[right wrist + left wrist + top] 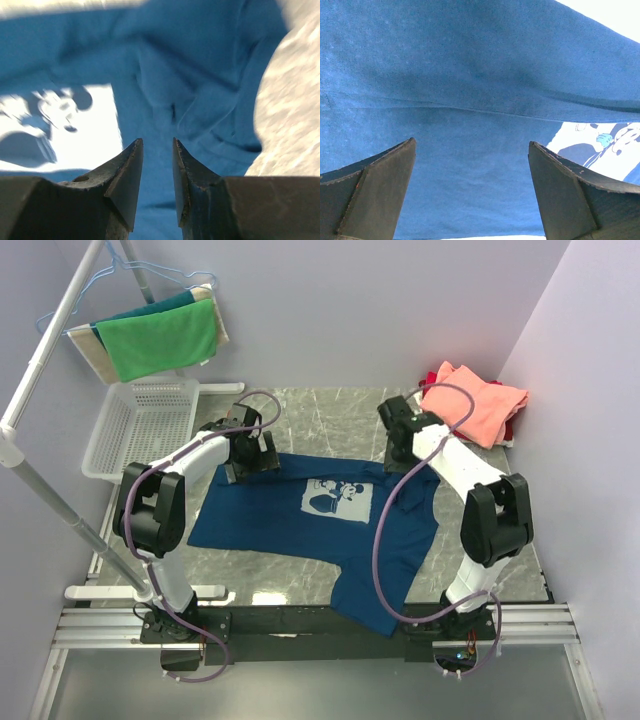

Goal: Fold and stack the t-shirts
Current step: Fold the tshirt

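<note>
A dark navy t-shirt lies spread on the marble table, with its pale cartoon-mouse print facing up. Its lower right part hangs over the near table edge. My left gripper is at the shirt's far left edge, wide open just above the blue cloth, and holds nothing. At the shirt's far right edge my right gripper has its jaws a little apart over wrinkled cloth beside the print. Nothing is pinched between them. A folded salmon-pink t-shirt rests on a red one at the back right.
A white mesh basket stands at the left. Behind it, a green cloth hangs on a hanger from a white rack pole. Lilac walls close in the back and the right.
</note>
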Robot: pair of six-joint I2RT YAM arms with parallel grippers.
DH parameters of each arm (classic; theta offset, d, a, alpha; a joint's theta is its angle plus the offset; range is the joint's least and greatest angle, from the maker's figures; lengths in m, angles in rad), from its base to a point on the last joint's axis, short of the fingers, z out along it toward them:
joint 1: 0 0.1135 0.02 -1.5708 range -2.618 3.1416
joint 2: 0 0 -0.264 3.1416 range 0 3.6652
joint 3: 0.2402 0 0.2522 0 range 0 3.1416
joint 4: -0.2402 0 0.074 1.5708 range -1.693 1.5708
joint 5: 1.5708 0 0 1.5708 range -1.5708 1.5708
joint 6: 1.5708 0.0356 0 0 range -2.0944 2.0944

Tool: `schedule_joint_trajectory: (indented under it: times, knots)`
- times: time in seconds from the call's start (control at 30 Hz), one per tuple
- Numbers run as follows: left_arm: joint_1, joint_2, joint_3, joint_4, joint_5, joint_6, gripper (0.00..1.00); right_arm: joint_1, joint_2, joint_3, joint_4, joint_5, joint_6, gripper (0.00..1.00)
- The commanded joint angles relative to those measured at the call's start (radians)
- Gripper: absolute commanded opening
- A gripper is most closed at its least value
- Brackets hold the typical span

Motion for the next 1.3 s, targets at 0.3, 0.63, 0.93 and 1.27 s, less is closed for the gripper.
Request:
schedule_joint_trajectory:
  times: [0.3, 0.63, 0.93, 1.27]
  knots:
    - [0.0, 0.0, -0.002, 0.014, 0.008, -0.005, 0.99, 0.034, 0.06, -0.106, 0.107, -0.014, 0.022, 0.37]
    - [0.0, -0.015, -0.01, 0.01, 0.005, 0.001, 0.99, 0.033, 0.214, -0.018, 0.069, 0.118, 0.019, 0.33]
    - [0.0, -0.004, -0.01, 0.016, 0.018, 0.004, 1.0, 0.028, 0.172, -0.027, 0.024, 0.199, 0.042, 0.0]
    - [-0.001, -0.021, -0.033, 0.04, 0.042, 0.007, 0.99, 0.028, 0.016, -0.004, -0.051, 0.082, 0.035, 0.0]
